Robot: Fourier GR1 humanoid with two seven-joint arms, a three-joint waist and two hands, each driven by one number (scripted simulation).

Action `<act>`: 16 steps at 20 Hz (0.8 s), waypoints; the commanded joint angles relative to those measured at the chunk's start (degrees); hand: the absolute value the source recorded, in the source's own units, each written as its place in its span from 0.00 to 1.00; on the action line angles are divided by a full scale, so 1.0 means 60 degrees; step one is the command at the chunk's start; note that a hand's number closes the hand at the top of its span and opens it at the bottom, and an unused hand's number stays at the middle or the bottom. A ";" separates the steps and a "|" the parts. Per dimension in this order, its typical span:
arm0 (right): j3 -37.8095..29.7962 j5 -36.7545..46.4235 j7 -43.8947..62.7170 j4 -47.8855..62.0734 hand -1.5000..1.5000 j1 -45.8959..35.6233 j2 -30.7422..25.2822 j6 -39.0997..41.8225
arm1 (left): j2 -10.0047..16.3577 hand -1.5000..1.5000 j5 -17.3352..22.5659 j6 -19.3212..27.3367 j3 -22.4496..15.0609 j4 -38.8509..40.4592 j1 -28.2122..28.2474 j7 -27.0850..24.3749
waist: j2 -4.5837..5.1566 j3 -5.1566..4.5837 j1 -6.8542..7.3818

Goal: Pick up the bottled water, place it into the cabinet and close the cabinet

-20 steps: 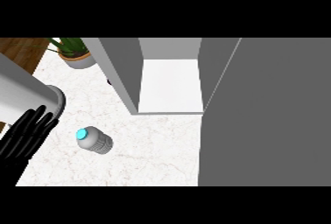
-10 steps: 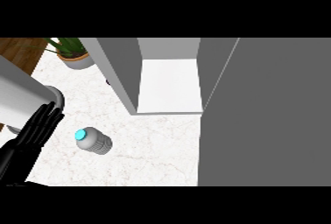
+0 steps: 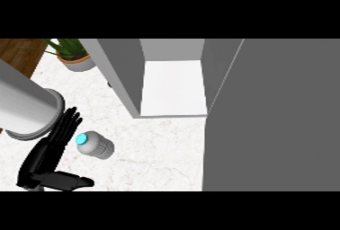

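The bottled water (image 3: 97, 145), a clear bottle with a light blue cap, sits on the marble counter (image 3: 153, 157) left of centre, seen from above. My left hand (image 3: 44, 158) is just to its left, open, with straight fingers (image 3: 65, 126) pointing away from me alongside the cap and the thumb (image 3: 66, 181) spread out below the bottle. It holds nothing. A grey cylindrical container fills the left edge above the hand. The cabinet (image 3: 171, 85) stands open behind the bottle, showing a white shelf floor. My right hand does not show.
The open cabinet door (image 3: 275, 121), a large grey panel, covers the right side of the view. A potted plant (image 3: 72, 55) stands at the back left next to the cabinet's grey side wall (image 3: 121, 72). Wood flooring (image 3: 16, 51) shows past the counter's back left edge.
My left hand has moved right, up to the bottle; its fingers now lie beside the cap and its thumb has come into view. The bottle has not moved.
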 commanded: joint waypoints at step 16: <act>-0.0507 -0.0600 -0.0828 -0.0887 0.00 0.1531 -0.0409 0.0657 | 0.0301 0.00 -0.1042 -0.0771 0.0383 0.7649 -0.2962 -0.4129 | 0.0035 -0.0007 -0.0090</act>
